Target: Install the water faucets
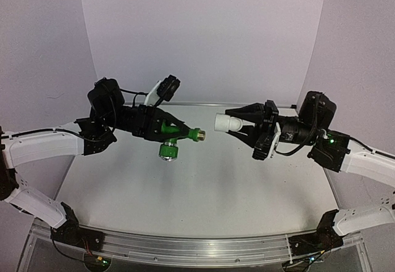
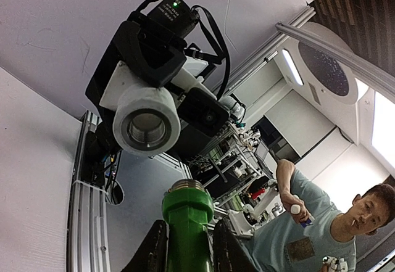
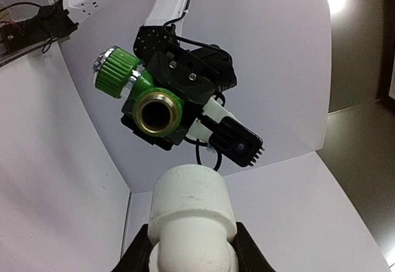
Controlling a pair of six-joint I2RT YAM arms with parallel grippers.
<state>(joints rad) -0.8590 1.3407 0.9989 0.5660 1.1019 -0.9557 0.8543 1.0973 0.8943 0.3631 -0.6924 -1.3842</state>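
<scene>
top view: over the counter (image 1: 185, 204), left jaws clench the green tap (image 1: 168, 151); right jaws grasp the white fitting (image 1: 226, 123), near the tap's brass end, not touching.
left wrist: white fitting (image 2: 147, 121) above the green tap (image 2: 188, 222).
right wrist: white fitting (image 3: 191, 204) below the green tap (image 3: 148, 99).

Left arm (image 1: 40, 148): white shells, black joints, thin black cable (image 1: 37, 131) along the top. Right arm (image 1: 370, 164): same white shells and black joints, green LED (image 1: 331, 139). Left gripper (image 1: 182, 129): black, tapered fingers, small screws on housing plate (image 3: 185, 71). Right gripper (image 1: 232, 123): black, angular. Wrist cameras (image 1: 168, 87): black boxes on white brackets, looped black cables (image 2: 213, 31). Black base blocks (image 1: 68, 230).
</scene>
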